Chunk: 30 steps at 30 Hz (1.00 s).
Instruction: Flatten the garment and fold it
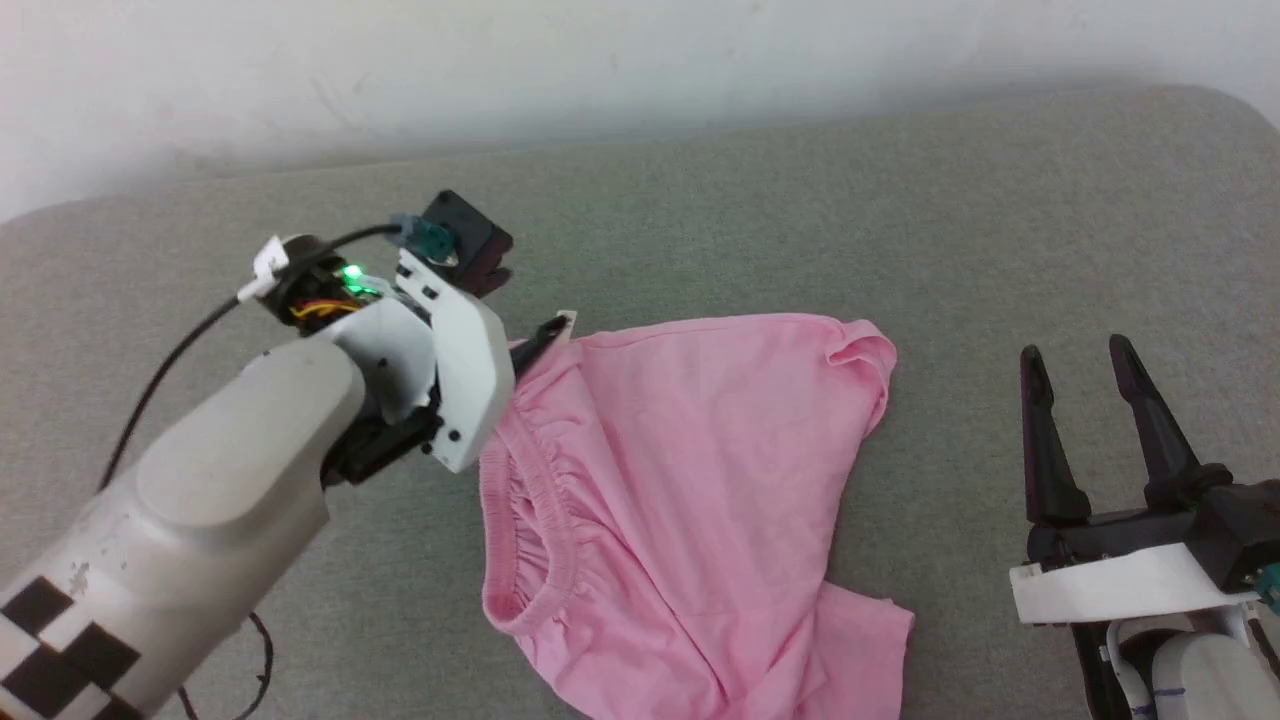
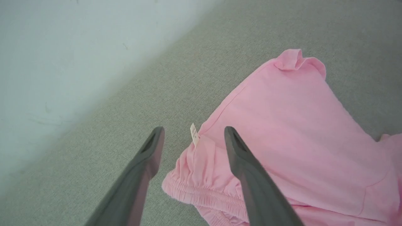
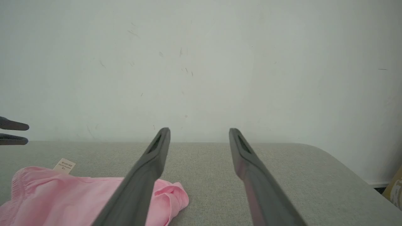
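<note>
Thin pink garment (image 1: 680,480) rumpled on grey woven pad (image 1: 900,200), elastic waistband (image 1: 515,490) gathered, my left gripper (image 2: 194,133) wide, empty, right gripper (image 1: 1075,350) likewise

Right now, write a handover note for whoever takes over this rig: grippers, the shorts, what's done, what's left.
Left gripper: open, empty, poised over the far waistband corner of the pink shorts, by the white label. Whether it touches the fabric, cannot tell.
Right gripper: open, empty, over the bare grey cushion, to the right of the shorts.
Shorts: lying on the cushion, partly spread; the far hem corner is curled over and the near leg is rumpled.
Done: no fold made yet.
Left: smooth the shorts flat, then fold them.
</note>
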Tool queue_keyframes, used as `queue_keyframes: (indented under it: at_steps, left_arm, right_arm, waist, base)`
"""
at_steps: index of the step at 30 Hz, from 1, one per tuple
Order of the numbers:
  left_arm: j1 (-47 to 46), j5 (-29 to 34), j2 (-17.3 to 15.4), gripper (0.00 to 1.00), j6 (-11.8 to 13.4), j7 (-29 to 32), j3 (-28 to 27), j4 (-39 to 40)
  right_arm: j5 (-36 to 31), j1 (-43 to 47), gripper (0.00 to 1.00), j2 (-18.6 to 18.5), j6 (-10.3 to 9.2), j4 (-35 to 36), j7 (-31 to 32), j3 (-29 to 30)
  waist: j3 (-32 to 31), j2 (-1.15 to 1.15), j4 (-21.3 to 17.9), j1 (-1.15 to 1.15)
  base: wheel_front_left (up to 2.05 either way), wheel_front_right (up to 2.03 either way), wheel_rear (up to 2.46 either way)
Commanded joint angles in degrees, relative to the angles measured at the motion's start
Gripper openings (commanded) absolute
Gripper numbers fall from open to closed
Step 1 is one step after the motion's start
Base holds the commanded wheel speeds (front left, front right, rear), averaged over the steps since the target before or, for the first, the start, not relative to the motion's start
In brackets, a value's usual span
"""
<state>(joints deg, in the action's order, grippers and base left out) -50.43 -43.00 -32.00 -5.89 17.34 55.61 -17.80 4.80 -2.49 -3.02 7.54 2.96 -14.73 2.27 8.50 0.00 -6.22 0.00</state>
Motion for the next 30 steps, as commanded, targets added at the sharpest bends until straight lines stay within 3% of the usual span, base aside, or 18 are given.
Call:
queue_keyframes:
  at_steps: [1,10,19,21,26,30]
  left_arm:
    - [-1.50,-0.86,-0.14,1.00,-0.58,2.19,0.61,-1.87]
    - [-5.91,-3.65,0.59,1.00,-1.54,12.72,7.12,-12.68]
    - [-7.14,-4.99,0.89,1.00,-1.58,13.62,12.36,-23.19]
    - [-7.25,-5.82,1.00,0.00,-1.58,12.48,13.18,-23.61]
    - [-7.87,-10.01,0.95,0.00,-1.58,9.17,13.88,-21.38]
    - [-9.06,-11.02,0.31,0.00,-1.59,7.56,15.05,-19.58]
  right_arm:
    - [0.42,-0.98,1.00,0.14,-0.05,-0.09,-0.27,0.06]
    - [1.03,-3.42,1.00,0.14,-0.05,-0.29,-0.27,-0.52]
    - [0.57,-5.51,1.00,0.14,-0.05,-0.88,-0.27,-0.90]
    - [-0.29,-5.87,1.00,0.14,-0.05,-1.13,-0.27,-1.23]
    - [-4.12,-9.60,1.00,-1.09,-0.05,-1.05,-0.27,-3.02]
    - [-5.38,-14.57,1.00,-6.47,-0.05,-2.98,-0.27,-6.48]
  waist:
    - [1.18,0.00,-1.07,0.00]
    - [5.15,0.00,-3.83,0.00]
    - [7.85,0.00,-5.13,0.00]
    - [7.82,0.00,-4.90,0.00]
    - [6.86,0.00,-3.41,0.00]
    - [5.89,0.00,-1.77,0.00]
  base:
    - [0.00,0.00,0.00]
    - [0.00,0.00,0.00]
    - [0.00,0.00,0.00]
    - [0.00,0.00,0.00]
    - [0.00,0.00,0.00]
    - [0.00,0.00,0.00]
